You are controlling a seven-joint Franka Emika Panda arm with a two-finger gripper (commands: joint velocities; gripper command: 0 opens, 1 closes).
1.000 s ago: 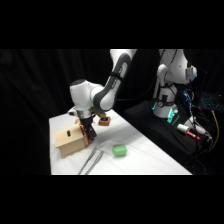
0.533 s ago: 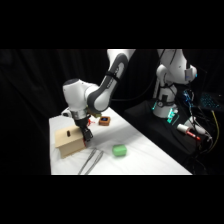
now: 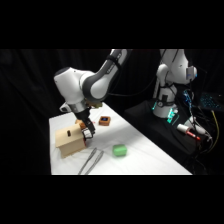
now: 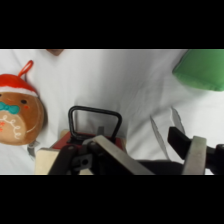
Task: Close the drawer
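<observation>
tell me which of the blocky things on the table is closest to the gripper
The wooden box with the drawer: the gripper is right at its front. The small brown cube and green block sit clearly apart.

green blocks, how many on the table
1: the green block lies on the white table, right of the wooden box and beside the metal tongs. None other visible.

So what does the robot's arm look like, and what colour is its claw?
The arm is white and rounded, with a grey band at a joint. Its base is white too, with a green glow at its foot. The claw has a black linkage and pale grey, flat fingers.
</observation>
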